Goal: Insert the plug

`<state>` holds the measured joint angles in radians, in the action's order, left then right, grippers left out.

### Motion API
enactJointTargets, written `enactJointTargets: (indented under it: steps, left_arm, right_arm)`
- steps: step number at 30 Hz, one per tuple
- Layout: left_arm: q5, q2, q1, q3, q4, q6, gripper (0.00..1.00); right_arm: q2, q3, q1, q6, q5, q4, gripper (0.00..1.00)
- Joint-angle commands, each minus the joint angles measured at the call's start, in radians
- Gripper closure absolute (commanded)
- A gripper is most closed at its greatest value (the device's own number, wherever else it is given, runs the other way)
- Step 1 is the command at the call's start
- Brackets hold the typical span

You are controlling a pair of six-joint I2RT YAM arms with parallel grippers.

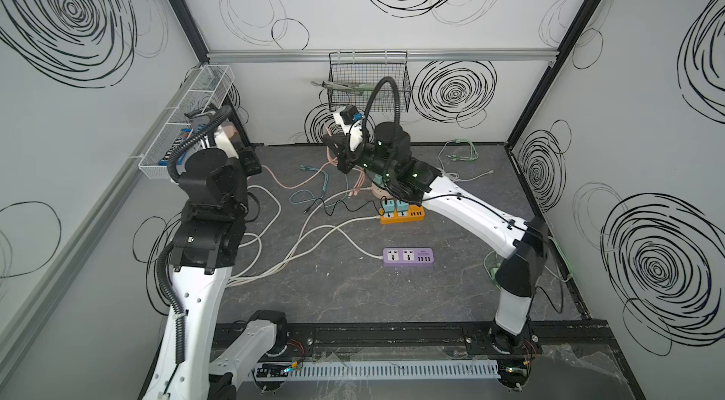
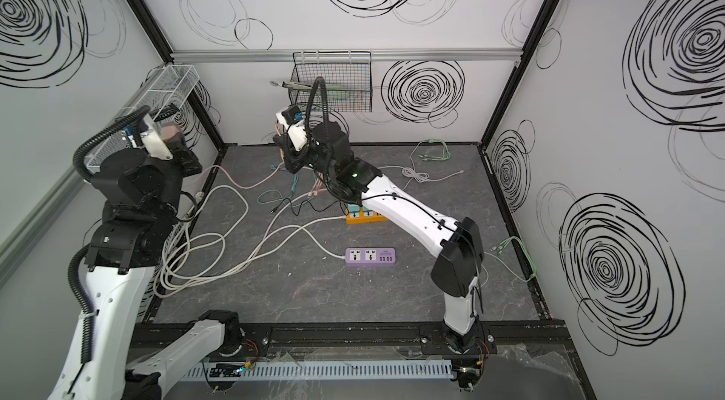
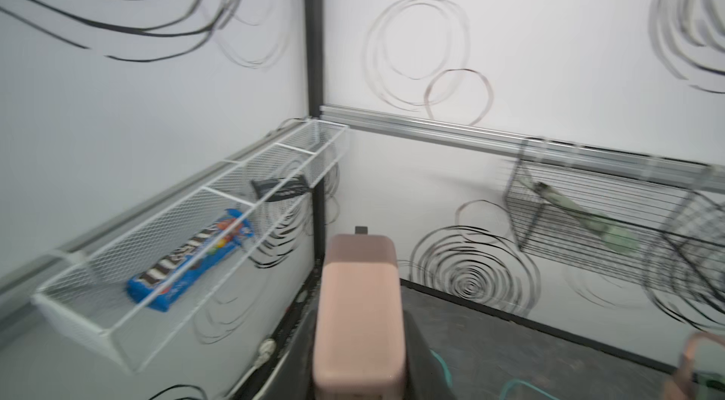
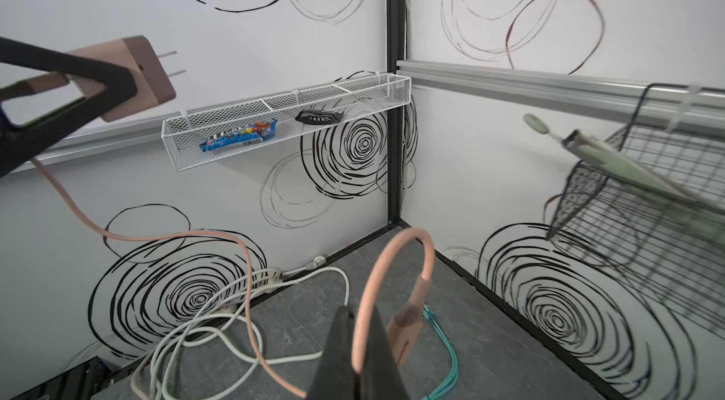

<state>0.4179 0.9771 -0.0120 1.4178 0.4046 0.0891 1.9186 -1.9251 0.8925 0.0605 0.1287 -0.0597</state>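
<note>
Left hand (image 4: pixel 121 82) is clamped on the pink plug (image 3: pixel 359 311), held up in the air with the two prongs sticking out past the fingers. The pink cable (image 4: pixel 392 239) droops from it over to the right hand (image 4: pixel 359 323). That hand's fingers are pressed together, looks like on the cable near its connector end, though that bit's half hidden. The purple power strip (image 1: pixel 408 257) lies on the bench (image 1: pixel 353 300), well below and apart from both hands.

Matt pink plastic plug (image 3: pixel 359 300); white metal mesh basket (image 4: pixel 182 147).
</note>
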Motion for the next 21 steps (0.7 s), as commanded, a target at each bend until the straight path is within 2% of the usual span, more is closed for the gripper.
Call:
enactJointTargets:
  steps: [1, 4, 8, 9, 11, 12, 13, 17, 21]
  left_arm:
    - [0.086, 0.032, -0.147, 0.083, -0.034, -0.019, 1.00]
    - [0.218, 0.058, -0.154, 0.125, -0.058, -0.085, 1.00]
    - [0.285, 0.091, -0.126, 0.081, -0.054, -0.122, 1.00]
    - [0.300, 0.097, -0.122, 0.050, -0.051, -0.121, 1.00]
    - [0.324, 0.115, -0.124, -0.020, -0.032, -0.095, 1.00]
    - [0.332, 0.124, -0.124, -0.045, -0.025, -0.086, 1.00]
    - [0.330, 0.133, -0.126, -0.071, -0.019, -0.075, 1.00]
    - [0.260, 0.146, -0.123, -0.124, -0.007, -0.035, 1.00]
    - [0.227, 0.149, -0.073, -0.165, 0.000, -0.029, 1.00]
  right_arm:
    - [0.134, -0.200, 0.038, 0.008, 0.058, 0.028, 1.00]
    - [0.275, -0.357, 0.065, 0.049, 0.140, 0.065, 1.00]
    - [0.358, -0.306, 0.081, 0.131, 0.219, 0.051, 1.00]
    - [0.371, -0.289, 0.083, 0.133, 0.224, 0.063, 0.91]
    - [0.411, -0.274, 0.083, 0.091, 0.210, 0.154, 0.60]
    - [0.420, -0.272, 0.083, 0.066, 0.182, 0.200, 0.40]
    - [0.417, -0.258, 0.082, 0.038, 0.146, 0.248, 0.04]
    - [0.294, -0.102, 0.070, -0.052, 0.031, 0.311, 0.02]
    - [0.072, 0.184, 0.060, -0.106, -0.096, 0.172, 0.03]
